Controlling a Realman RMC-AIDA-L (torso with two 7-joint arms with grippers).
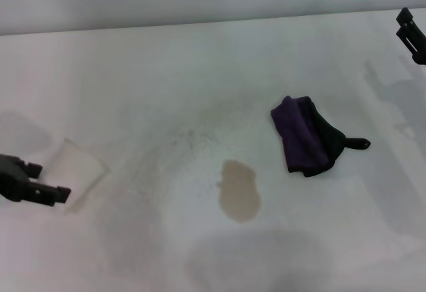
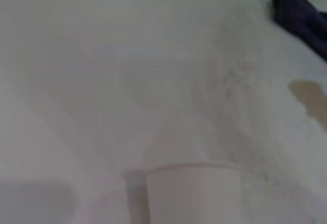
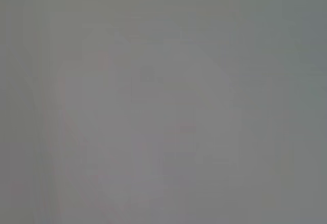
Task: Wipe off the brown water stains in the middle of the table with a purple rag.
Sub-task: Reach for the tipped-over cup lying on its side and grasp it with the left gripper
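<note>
The brown water stains (image 1: pixel 238 191) form a tan oval mark in the middle of the white table (image 1: pixel 200 72). The purple rag (image 1: pixel 305 134), dark purple with a black part and a short black tab, lies crumpled just right of and behind the stain, touching nothing. My left gripper (image 1: pixel 54 181) is low at the table's left edge, open and empty, far from the rag. My right gripper (image 1: pixel 407 27) is at the far right edge, behind the rag. The left wrist view shows the rag (image 2: pixel 301 17) and part of the stain (image 2: pixel 309 99). The right wrist view shows only grey.
A white paper cup (image 1: pixel 81 165) lies on its side just right of my left gripper; it also shows in the left wrist view (image 2: pixel 191 196). Faint grey speckles (image 1: pixel 180 139) spread across the table left of the stain.
</note>
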